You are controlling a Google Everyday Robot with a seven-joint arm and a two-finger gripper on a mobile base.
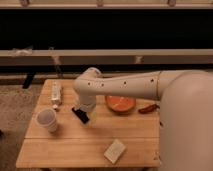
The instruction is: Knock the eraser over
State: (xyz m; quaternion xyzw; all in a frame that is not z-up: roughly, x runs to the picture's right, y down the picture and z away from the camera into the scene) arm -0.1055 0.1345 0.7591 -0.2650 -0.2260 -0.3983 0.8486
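A small black part of my gripper hangs over the wooden table (pixel 65 150), just left of the middle. My gripper (pixel 84 109) is at the end of the white arm that reaches in from the right. The arm's wrist partly hides the gripper. A white cup (pixel 46 120) stands to the left of the gripper, a short gap away.
An orange bowl (pixel 120 104) sits right of the gripper, partly behind the arm. A red pepper-like thing (pixel 148 108) lies beside the bowl. A flat pale beige block (pixel 115 150) lies near the front edge. A pale box (pixel 56 94) lies at the back left.
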